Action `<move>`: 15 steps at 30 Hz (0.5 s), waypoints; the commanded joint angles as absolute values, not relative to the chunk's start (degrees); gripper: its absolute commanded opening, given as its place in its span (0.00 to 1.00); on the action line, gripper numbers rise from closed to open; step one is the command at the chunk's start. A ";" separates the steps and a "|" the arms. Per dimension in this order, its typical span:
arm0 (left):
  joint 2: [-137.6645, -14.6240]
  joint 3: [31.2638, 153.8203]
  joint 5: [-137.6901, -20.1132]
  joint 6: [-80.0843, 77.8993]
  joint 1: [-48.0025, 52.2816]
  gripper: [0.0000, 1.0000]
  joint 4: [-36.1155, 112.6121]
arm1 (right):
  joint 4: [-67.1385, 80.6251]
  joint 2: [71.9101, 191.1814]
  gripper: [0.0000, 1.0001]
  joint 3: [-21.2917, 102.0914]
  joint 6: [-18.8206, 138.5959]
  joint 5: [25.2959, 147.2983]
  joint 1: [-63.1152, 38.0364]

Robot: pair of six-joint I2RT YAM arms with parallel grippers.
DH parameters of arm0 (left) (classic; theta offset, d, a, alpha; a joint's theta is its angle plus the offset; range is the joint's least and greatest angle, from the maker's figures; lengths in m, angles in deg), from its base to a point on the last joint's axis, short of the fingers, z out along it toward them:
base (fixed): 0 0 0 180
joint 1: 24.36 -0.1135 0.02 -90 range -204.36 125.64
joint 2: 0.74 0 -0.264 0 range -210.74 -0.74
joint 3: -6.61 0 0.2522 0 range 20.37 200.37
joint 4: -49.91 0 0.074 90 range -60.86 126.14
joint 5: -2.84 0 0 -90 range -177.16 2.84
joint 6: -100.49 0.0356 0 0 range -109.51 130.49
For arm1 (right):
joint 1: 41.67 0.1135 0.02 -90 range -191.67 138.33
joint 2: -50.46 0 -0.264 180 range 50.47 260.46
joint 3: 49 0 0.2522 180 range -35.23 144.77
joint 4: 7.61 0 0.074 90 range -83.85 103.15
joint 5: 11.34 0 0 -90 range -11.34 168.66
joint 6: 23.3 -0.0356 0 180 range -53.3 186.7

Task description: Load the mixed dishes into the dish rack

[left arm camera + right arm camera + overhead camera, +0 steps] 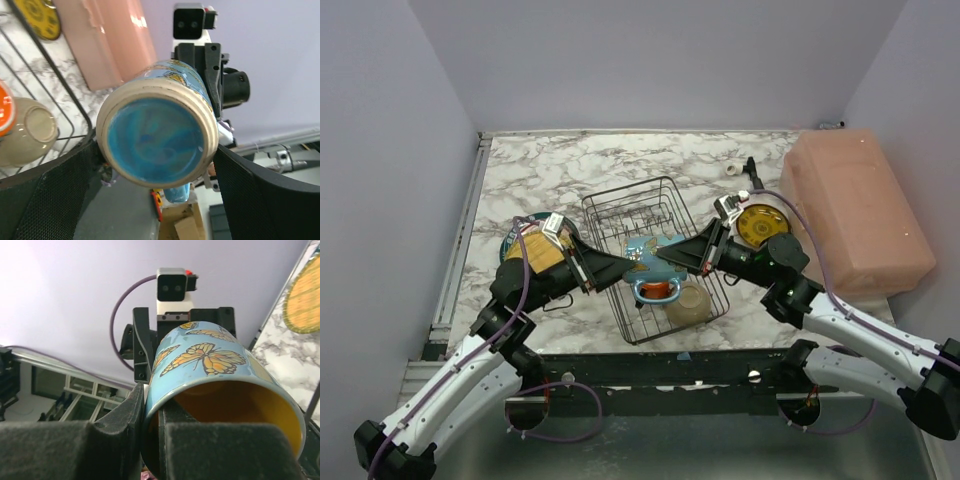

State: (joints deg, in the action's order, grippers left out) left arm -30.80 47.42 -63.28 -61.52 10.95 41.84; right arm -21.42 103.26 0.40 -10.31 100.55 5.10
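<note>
- Right gripper [151, 420] was nearest the lens in the right wrist view, nearly closed and pinching the rim of the blue mug [210, 357], one finger inside and one outside.
- Blue mug hung on its side in the air above the dish rack [630, 190], mouth toward the right arm and base toward the left arm.
- Left gripper [157, 165] stood spread wide, fingers either side of the mug's base; contact could not be told, and it gripped nothing.
- Looked like a hand-over or a two-arm placement; the mug was not yet in the rack.
- Done so far: the orange mug [656, 290] and the beige bowl [688, 303] lay in the near end of the rack.
- Left to do: the yellow plate [760, 222] lay on the table just right of the rack, and a green-rimmed plate [517, 238] was partly hidden under the left arm.
- No plates stood in the tines, and no other plates were in view.
- Pink box [855, 215] sat at the far right, apart from the rack.
- Writing: none readable. The mug bore orange butterflies, no brand; the yellow plate's dark print was too small to read.
</note>
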 commanded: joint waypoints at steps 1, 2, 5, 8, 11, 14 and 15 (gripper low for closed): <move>-33.63 44.74 -55.21 -68.94 10.18 0.99 55.63 | -38.32 103.37 0.00 0.85 -15.57 104.94 5.27; -33.84 44.45 -54.79 -69.14 10.10 0.98 56.73 | -38.20 103.29 0.00 0.70 -15.45 104.94 5.27; -32.76 45.38 -55.68 -66.10 10.02 0.98 52.88 | -37.02 102.50 0.00 -0.23 -14.78 103.99 5.30; -30.46 47.11 -57.91 -60.72 10.01 0.99 46.05 | -37.88 102.36 0.00 -1.11 -15.50 103.77 5.27; -31.08 47.98 -56.66 -60.27 9.63 0.98 45.20 | -40.21 103.48 0.00 -1.34 -16.40 104.95 5.27; -35.11 47.32 -52.76 -64.47 9.61 0.99 51.40 | -44.74 105.44 0.00 -1.27 -17.53 106.78 5.27; -36.56 46.85 -51.48 -66.39 9.55 0.99 53.94 | -46.06 106.14 0.00 -1.10 -17.73 107.33 5.27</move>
